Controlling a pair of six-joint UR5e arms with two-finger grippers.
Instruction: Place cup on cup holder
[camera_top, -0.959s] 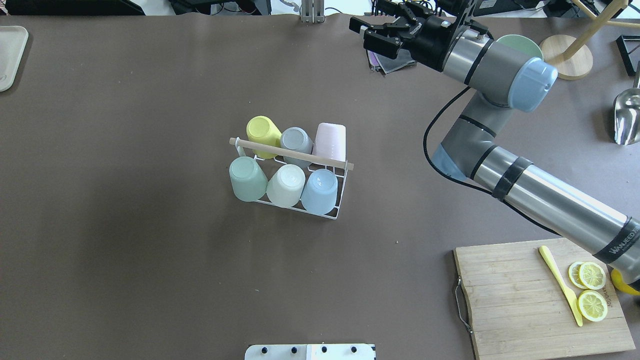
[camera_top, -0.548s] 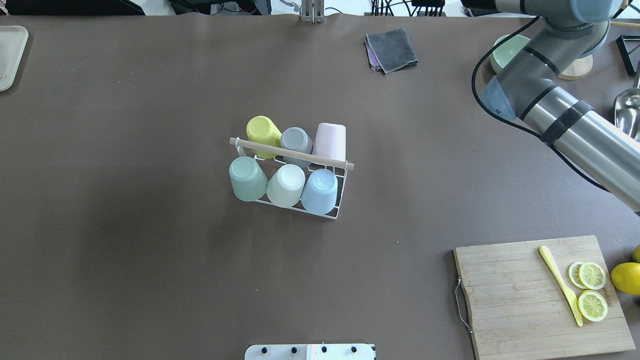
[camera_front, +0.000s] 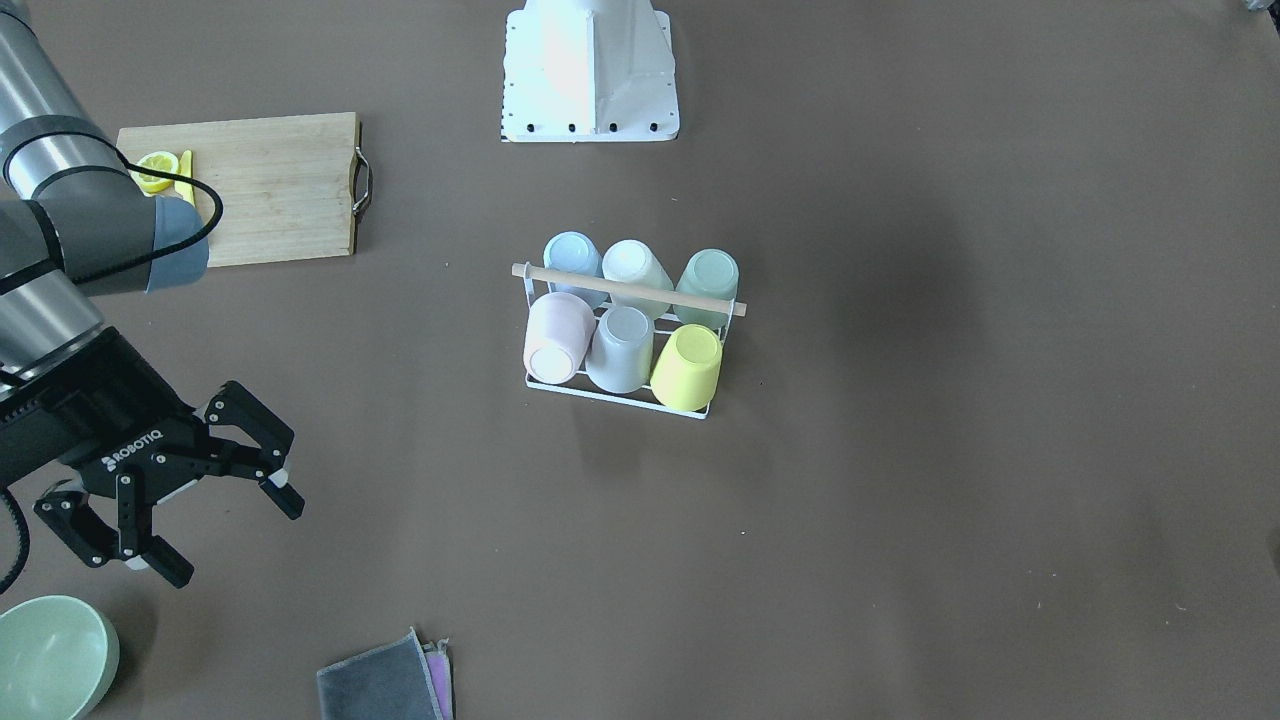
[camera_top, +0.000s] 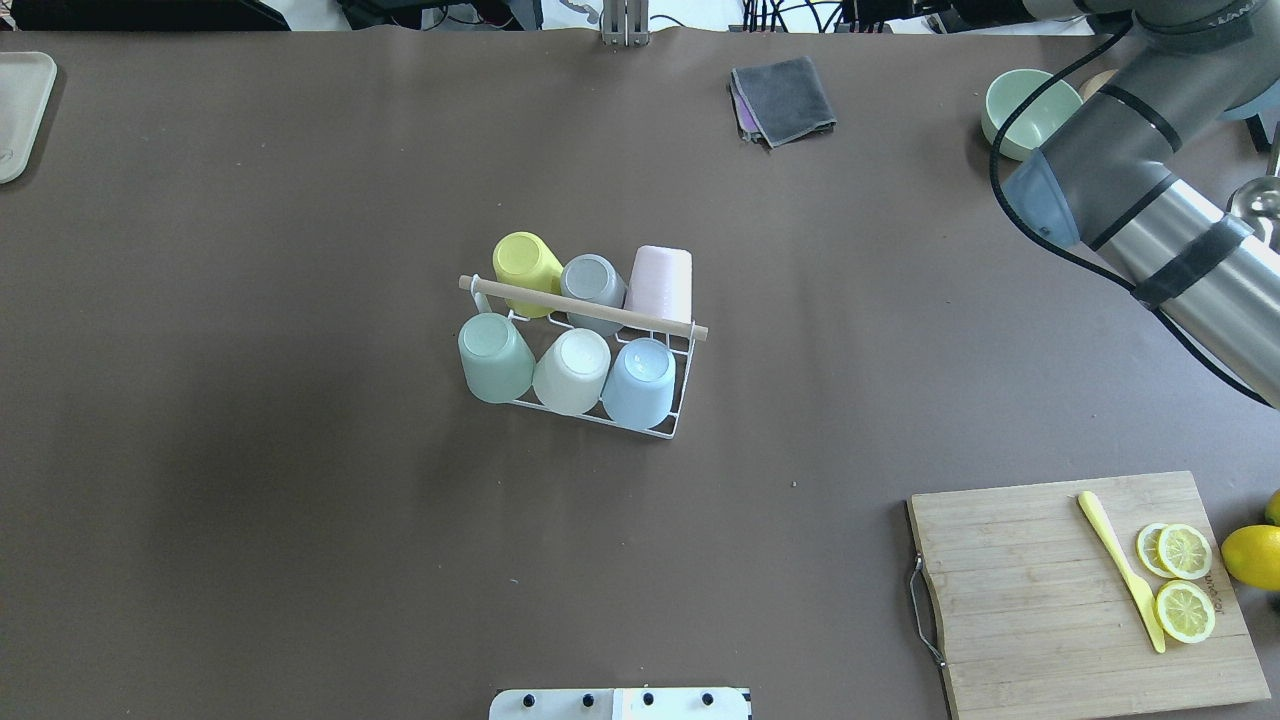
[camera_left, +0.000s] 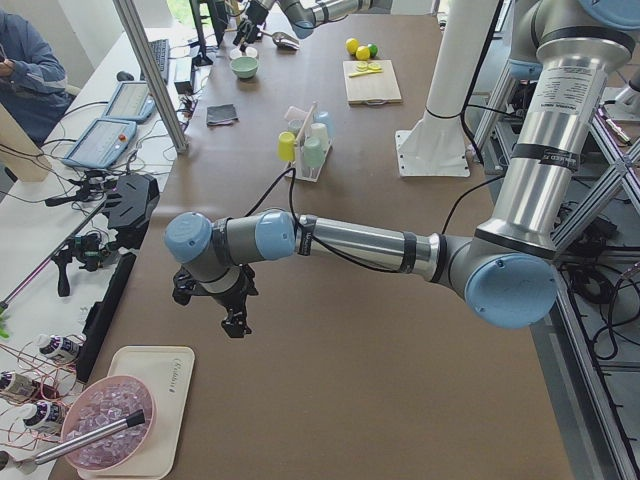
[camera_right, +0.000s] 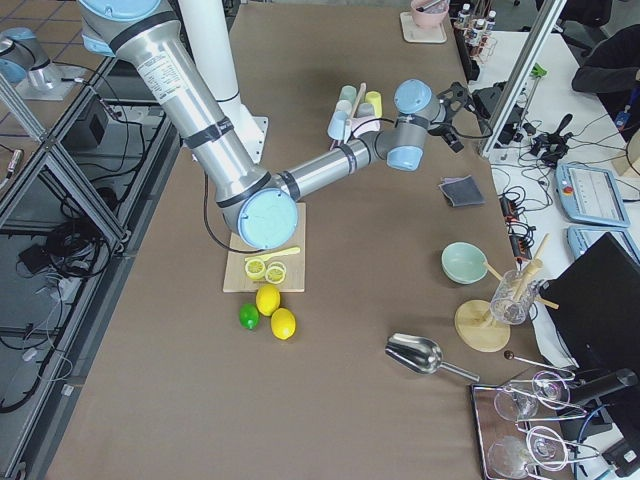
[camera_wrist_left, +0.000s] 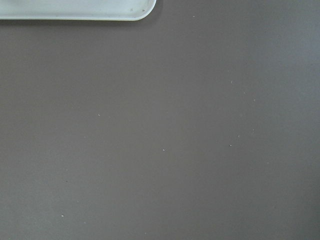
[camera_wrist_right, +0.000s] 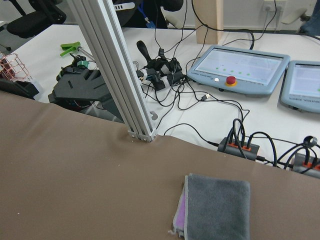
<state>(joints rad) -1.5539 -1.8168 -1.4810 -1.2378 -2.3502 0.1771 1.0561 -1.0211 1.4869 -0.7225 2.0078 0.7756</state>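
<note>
The desk (camera_top: 250, 500) is broad and mostly bare around the work. My right arm (camera_top: 1180, 230) reaches over the far right corner. The left arm (camera_left: 360, 240) stretches out high over the opposite end, near a tray (camera_wrist_left: 75, 10).

The holder (camera_top: 590, 310) stands mid-desk, well apart from both arms. Six cups (camera_top: 572, 370) sit on it upside down, three on each side of the wooden rod. I see no loose cup anywhere, so I judge the placing done and the step in hand to be a clean retreat.

The pink cup (camera_top: 660, 282) leans outward more than the others. From these angles I can't say it is fully seated on its prong, so I'd check it before calling the job finished.

The right gripper (camera_front: 230, 540) hangs with its jaws spread wide and nothing between them, near the bowl (camera_front: 50, 655) and the cloth (camera_front: 385, 685). To finish well I'd lift it before swinging home and pass wide of the rod.

The left gripper (camera_left: 235, 315) shows only from the side, but I can tell its jaws stand open.
</note>
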